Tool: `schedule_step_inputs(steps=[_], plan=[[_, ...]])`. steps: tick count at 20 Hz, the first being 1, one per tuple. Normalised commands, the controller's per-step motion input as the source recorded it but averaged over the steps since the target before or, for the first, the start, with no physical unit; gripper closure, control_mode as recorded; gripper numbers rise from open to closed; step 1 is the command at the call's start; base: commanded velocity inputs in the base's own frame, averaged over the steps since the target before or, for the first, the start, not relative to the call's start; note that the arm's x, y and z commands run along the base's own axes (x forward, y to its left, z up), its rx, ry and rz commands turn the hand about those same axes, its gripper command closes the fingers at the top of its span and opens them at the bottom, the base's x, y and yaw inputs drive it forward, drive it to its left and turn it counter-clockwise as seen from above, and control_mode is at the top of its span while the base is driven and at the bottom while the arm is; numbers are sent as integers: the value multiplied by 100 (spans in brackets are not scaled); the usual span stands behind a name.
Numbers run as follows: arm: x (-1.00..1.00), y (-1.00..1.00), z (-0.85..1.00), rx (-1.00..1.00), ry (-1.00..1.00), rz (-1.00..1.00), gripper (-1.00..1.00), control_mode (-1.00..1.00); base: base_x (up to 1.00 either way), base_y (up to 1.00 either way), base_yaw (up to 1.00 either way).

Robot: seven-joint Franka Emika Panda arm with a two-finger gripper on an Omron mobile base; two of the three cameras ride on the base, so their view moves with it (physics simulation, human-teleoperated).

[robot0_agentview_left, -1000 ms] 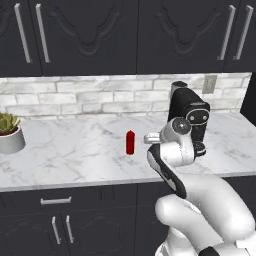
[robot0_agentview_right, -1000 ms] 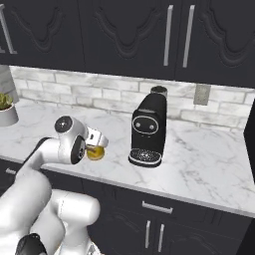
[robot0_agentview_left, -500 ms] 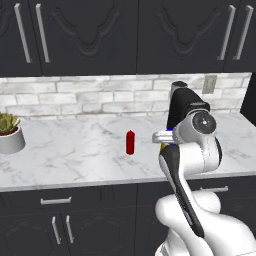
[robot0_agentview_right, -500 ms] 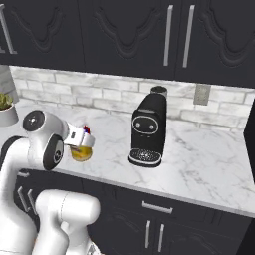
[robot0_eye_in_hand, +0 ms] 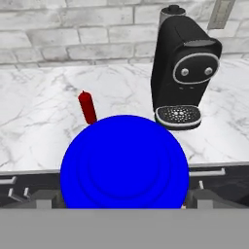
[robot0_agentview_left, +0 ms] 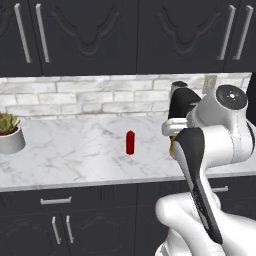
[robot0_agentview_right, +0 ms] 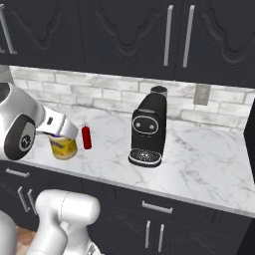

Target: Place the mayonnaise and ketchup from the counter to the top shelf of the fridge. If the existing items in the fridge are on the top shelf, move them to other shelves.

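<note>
Step in hand looks like carrying off the mayo (robot0_agentview_right: 63,147), first of the two items to go in the fridge. The mayo is held above the counter (robot0_agentview_right: 199,159) near its front edge, left of the coffee machine (robot0_agentview_right: 148,130); the ketchup (robot0_agentview_right: 86,137) stands just behind and right of it, apart. From the hand camera the mayo's blue cap (robot0_eye_in_hand: 124,163) sits dead centre right under the hand, ketchup (robot0_eye_in_hand: 88,108) beyond on the left, coffee machine (robot0_eye_in_hand: 185,68) far right. The gripper (robot0_agentview_right: 56,130) hangs over the jar top with jaws spread wide, jar held; the fingers already reach down around the cap. From the left base camera the arm covers most of the mayo (robot0_agentview_left: 172,146), ketchup (robot0_agentview_left: 130,142) clear to its left, plant pot (robot0_agentview_left: 10,134) far left. Next move probably: keep hold of the jar, carry it to the fridge without nudging the ketchup. Jar looks wide, so the grip may be tight on span.
</note>
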Motion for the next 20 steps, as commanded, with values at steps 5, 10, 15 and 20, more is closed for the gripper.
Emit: schedule_step_inputs(steps=[5,10,15,20], plan=[[-30,0,1,0,-3,0,100,-100,0,0,0],[-42,0,2,0,-2,0,100,-100,0,0,0],[-12,0,0,0,0,0,100,-100,0,0,0],[0,0,0,0,0,0,100,100,-96,-2,0]])
